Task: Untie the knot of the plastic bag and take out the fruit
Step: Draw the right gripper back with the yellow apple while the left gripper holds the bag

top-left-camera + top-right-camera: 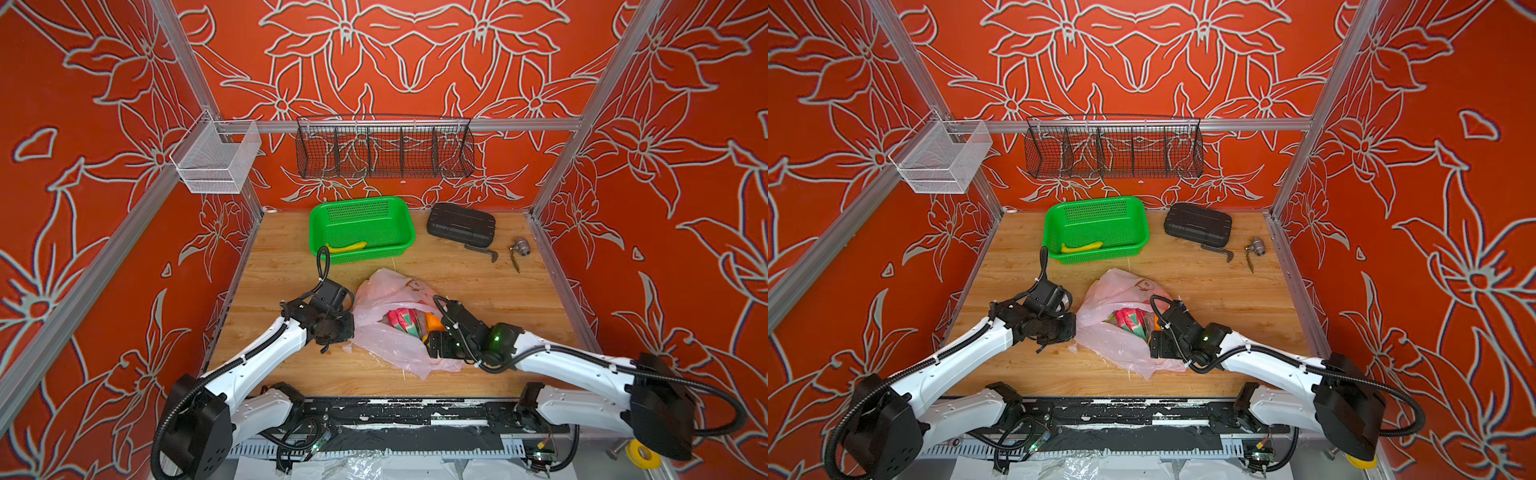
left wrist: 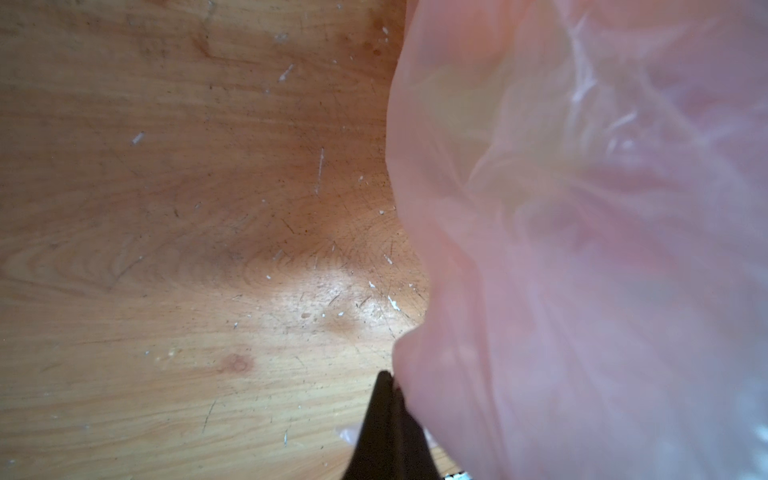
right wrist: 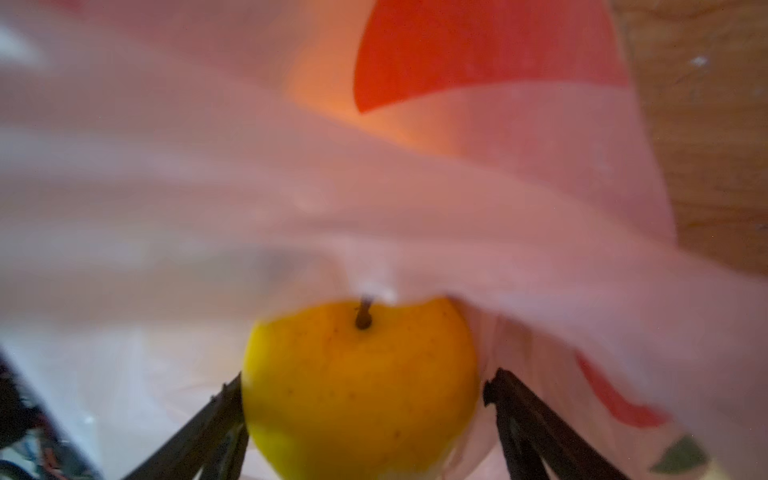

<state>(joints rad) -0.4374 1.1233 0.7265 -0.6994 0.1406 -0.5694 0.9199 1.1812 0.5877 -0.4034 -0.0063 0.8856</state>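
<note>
Left claw [image 2: 388,399], clenched, holds the rim of the bag [image 1: 390,291] lying mid-counter [image 1: 478,286]; right claw [image 3: 363,384] stands spread astride the yellow fruit [image 3: 361,407] inside. Close squarely across the fruit's widest girth, catching no film, then lift.

**Materials / finish check**

bench [image 2: 166,249]: wood grain, scuffed and scratched, one shiny patch
plastic bag [image 1: 390,345]: thin translucent pink film, crinkled, slight sheen
yellow fruit [image 3: 361,386]: smooth skin, fine dark speckles
green basket [image 1: 361,212]: glossy perforated plastic
wall rack [image 1: 384,151]: black metal wire mesh
case [image 1: 461,224]: matt black ribbed plastic
</note>
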